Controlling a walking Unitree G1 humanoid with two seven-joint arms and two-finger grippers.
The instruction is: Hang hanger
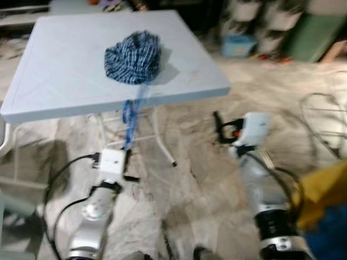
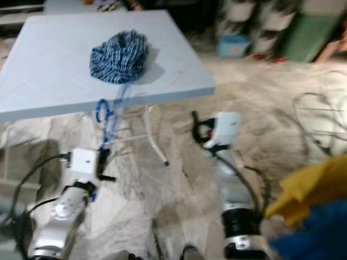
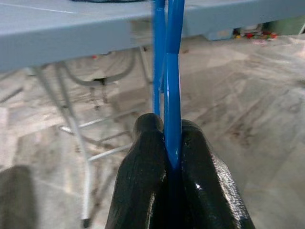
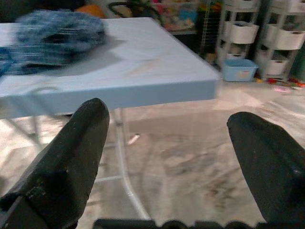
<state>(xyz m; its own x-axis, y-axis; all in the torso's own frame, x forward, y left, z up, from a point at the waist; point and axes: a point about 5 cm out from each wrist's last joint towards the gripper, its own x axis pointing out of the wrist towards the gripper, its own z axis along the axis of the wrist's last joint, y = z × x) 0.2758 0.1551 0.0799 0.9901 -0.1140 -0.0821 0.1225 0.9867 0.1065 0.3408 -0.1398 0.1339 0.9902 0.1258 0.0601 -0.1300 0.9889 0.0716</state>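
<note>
Two end effectors are in front of me, below the near edge of the pale blue counter [image 1: 65, 70], which is the largest item in the scene. It stands on thin white folding legs over a marbled stone floor [image 1: 195, 179]. A crumpled blue checked garment [image 1: 133, 57] lies on the counter near that edge.

The blue hanger [image 1: 130, 122] is the task item. It reaches up from my left end effector [image 1: 128, 165], in front of the counter edge. The left wrist view shows both black fingers [image 3: 200, 181] clamped tight on the hanger's two thin blue wires, with no gap left between them. I judge this grip low on the frame lets the hook end stay free for hanging; the upper end looks clear of the cloth, so the garment should stay on the counter when I pull away.

My right end effector [image 1: 219, 130] is held out over the floor, well apart from the counter, fingers spread wide and holding nothing. It appears kept clear as a spare hand.

Open floor lies to my right and ahead of the counter corner. A wire frame on the floor [image 1: 322, 122] and storage bins [image 4: 238, 69] bound that side. No rail for hanging can be made out.
</note>
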